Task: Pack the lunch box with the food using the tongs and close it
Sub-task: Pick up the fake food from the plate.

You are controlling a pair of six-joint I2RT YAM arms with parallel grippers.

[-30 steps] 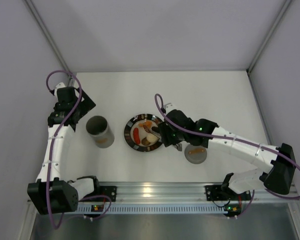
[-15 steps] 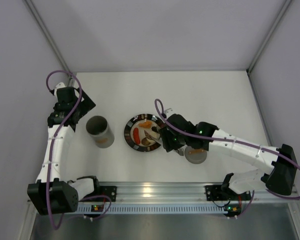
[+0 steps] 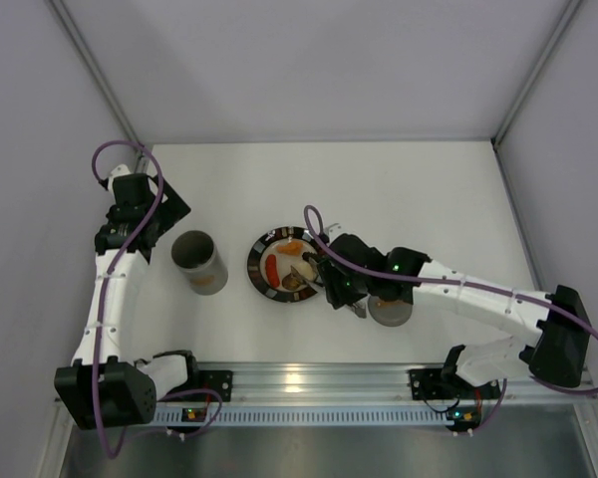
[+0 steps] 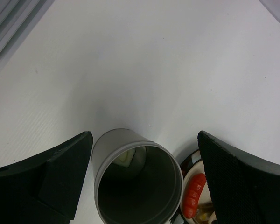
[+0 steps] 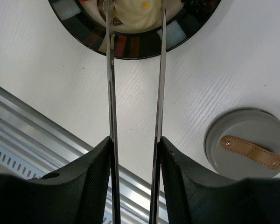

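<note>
The lunch box (image 3: 199, 261), an open grey cylinder, stands left of the plate (image 3: 258, 261). In the left wrist view the lunch box (image 4: 113, 145) sits below and between my wide-open left gripper (image 4: 142, 179), with a pale white piece (image 4: 126, 157) at its bottom. My left gripper (image 3: 167, 211) hovers just behind the lunch box. My right gripper (image 5: 135, 154) is shut on the silver tongs (image 5: 110, 79), whose two arms reach over the plate (image 5: 130, 45); their tips are cut off at the frame's top. Food lies on the plate: a red sausage (image 3: 271, 267), an orange piece (image 3: 294, 246), brown bits (image 3: 293, 283).
The grey lid (image 5: 245, 149) with its orange-brown handle lies flat on the table right of the plate, partly under my right arm (image 3: 448, 291) in the top view. An aluminium rail (image 3: 309, 380) runs along the near edge. Grey walls close the sides and back.
My right gripper has drawn a little toward the near edge with the tongs, and the tongs' arms have been squeezed slightly closer. The left arm has not moved.
</note>
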